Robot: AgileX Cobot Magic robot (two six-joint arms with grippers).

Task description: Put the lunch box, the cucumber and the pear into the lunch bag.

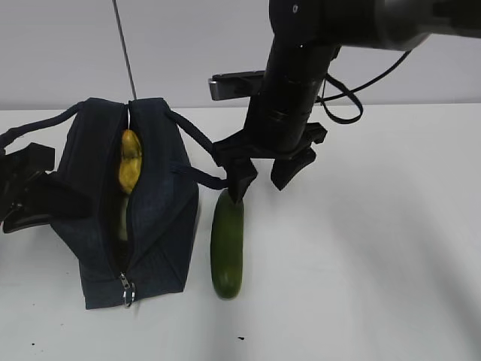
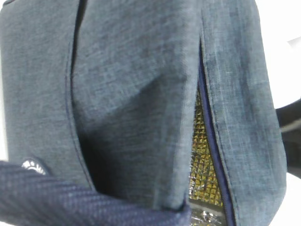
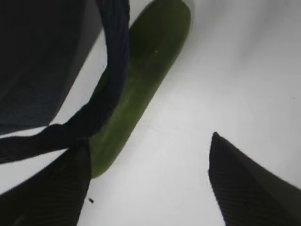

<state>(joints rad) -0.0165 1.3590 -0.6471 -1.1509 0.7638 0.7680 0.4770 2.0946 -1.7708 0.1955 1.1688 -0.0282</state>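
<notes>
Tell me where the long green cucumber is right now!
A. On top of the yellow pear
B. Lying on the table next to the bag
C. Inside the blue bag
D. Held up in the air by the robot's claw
B: the cucumber lies flat on the white table beside the lunch bag, while the open right gripper hangs over its far end.

The dark navy lunch bag [image 1: 154, 218] stands at the left of the exterior view, its top zipper open, with the yellow pear [image 1: 129, 159] showing in the slot. The smooth dark green cucumber [image 1: 227, 244] lies on the table just right of the bag, under one loop handle [image 1: 197, 154].
</notes>
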